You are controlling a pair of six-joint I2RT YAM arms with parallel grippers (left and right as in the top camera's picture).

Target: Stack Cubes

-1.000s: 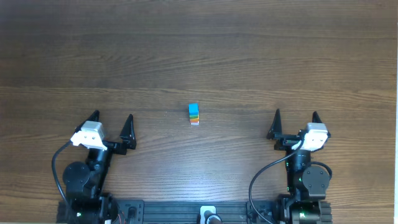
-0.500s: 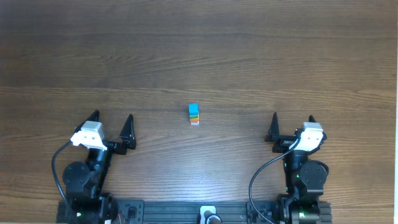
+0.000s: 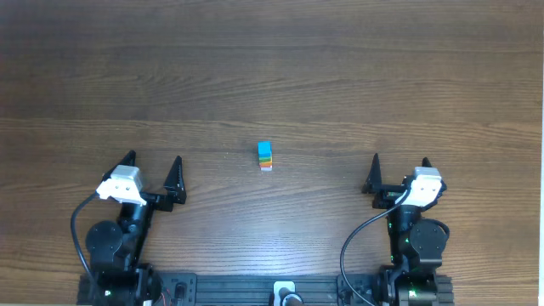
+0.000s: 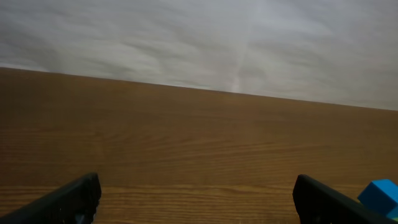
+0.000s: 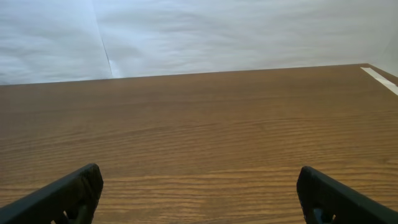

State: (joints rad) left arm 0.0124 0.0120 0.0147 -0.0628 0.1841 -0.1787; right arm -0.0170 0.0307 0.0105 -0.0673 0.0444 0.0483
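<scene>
While both jaws gape, a blue-topped cube stack (image 3: 265, 156) stands between.

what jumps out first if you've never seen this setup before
The eye goes first to the small stack of cubes standing alone in the middle of the wooden table, with a blue cube on top. Next come the two arms at the near edge: the left gripper and the right gripper sit open on either side of the stack, well apart from it.
</scene>
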